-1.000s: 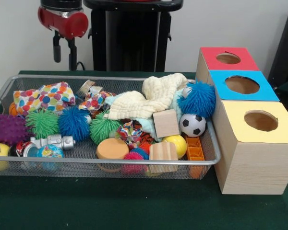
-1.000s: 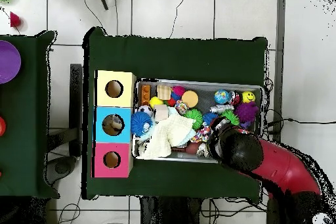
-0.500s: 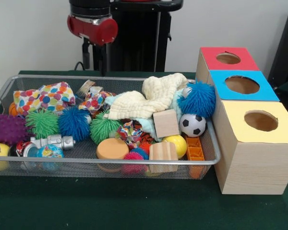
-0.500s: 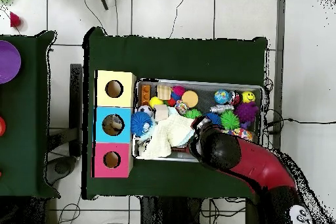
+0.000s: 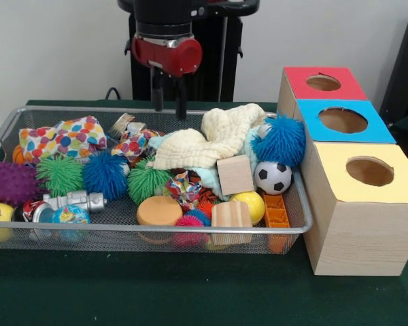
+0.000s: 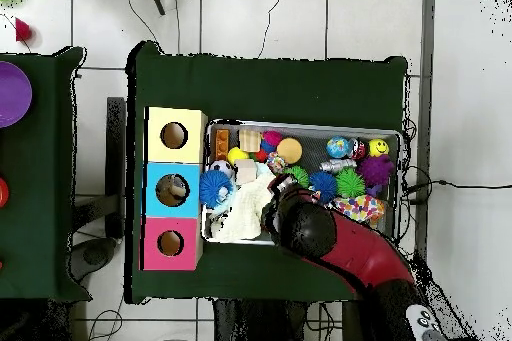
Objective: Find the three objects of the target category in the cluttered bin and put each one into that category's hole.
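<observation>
A wire mesh bin (image 5: 190, 229) holds mixed toys. My gripper (image 5: 170, 111) hangs open and empty above the bin's middle, just left of a cream cloth (image 5: 211, 139). A blue spiky ball (image 5: 280, 141) lies at the bin's right end beside a soccer ball (image 5: 273, 177). Two wooden blocks (image 5: 234, 174) (image 5: 231, 215) and an orange disc (image 5: 159, 211) lie near the front. Green (image 5: 58, 174), blue (image 5: 104, 174) and purple (image 5: 12, 183) spiky balls fill the left. In the overhead view the arm's head (image 6: 297, 225) covers the gripper over the bin (image 6: 300, 125).
Three wooden boxes stand in a row right of the bin, with a red top (image 5: 323, 83), a blue top (image 5: 343, 121) and a yellow top (image 5: 368, 172), each with a round hole. Dotted cloth bags (image 5: 64, 138) and a silver toy (image 5: 75, 201) also lie in the bin.
The arm has swung from the bin's left end to over its middle, toward the cream cloth. The gripper has stayed open and the toys have not moved.
</observation>
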You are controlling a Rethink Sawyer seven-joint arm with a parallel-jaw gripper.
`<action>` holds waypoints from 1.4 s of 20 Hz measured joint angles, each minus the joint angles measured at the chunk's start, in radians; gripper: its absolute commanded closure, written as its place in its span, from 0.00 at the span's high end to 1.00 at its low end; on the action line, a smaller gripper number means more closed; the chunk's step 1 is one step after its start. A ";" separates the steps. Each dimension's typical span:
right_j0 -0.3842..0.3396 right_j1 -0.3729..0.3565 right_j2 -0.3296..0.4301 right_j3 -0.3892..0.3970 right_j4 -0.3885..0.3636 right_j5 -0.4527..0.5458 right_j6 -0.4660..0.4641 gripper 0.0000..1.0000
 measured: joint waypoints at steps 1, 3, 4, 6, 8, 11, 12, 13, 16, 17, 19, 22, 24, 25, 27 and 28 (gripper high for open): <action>0.006 0.002 0.000 0.007 0.013 -0.009 0.000 1.00; 0.013 0.007 0.002 0.017 0.028 -0.029 0.000 1.00; 0.017 0.009 0.003 0.022 0.036 -0.038 0.000 1.00; 0.028 0.016 0.006 0.041 0.067 -0.081 0.001 1.00; 0.035 0.021 0.007 0.049 0.082 -0.105 0.001 1.00; 0.052 0.045 0.009 0.061 0.108 -0.172 0.001 1.00; 0.054 0.050 0.010 0.063 0.111 -0.184 0.001 1.00; 0.058 0.058 0.010 0.065 0.115 -0.202 0.001 1.00; 0.064 0.082 0.012 0.075 0.126 -0.244 0.001 1.00; 0.065 0.095 0.015 0.082 0.132 -0.262 0.001 1.00; 0.064 0.112 0.020 0.091 0.137 -0.282 0.002 1.00; 0.064 0.144 0.033 0.099 0.139 -0.313 0.003 1.00; 0.063 0.170 0.043 0.100 0.139 -0.337 0.004 1.00; 0.063 0.190 0.047 0.100 0.139 -0.356 0.004 1.00; 0.063 0.222 0.050 0.100 0.140 -0.391 0.004 1.00; 0.063 0.231 0.050 0.100 0.139 -0.402 0.004 1.00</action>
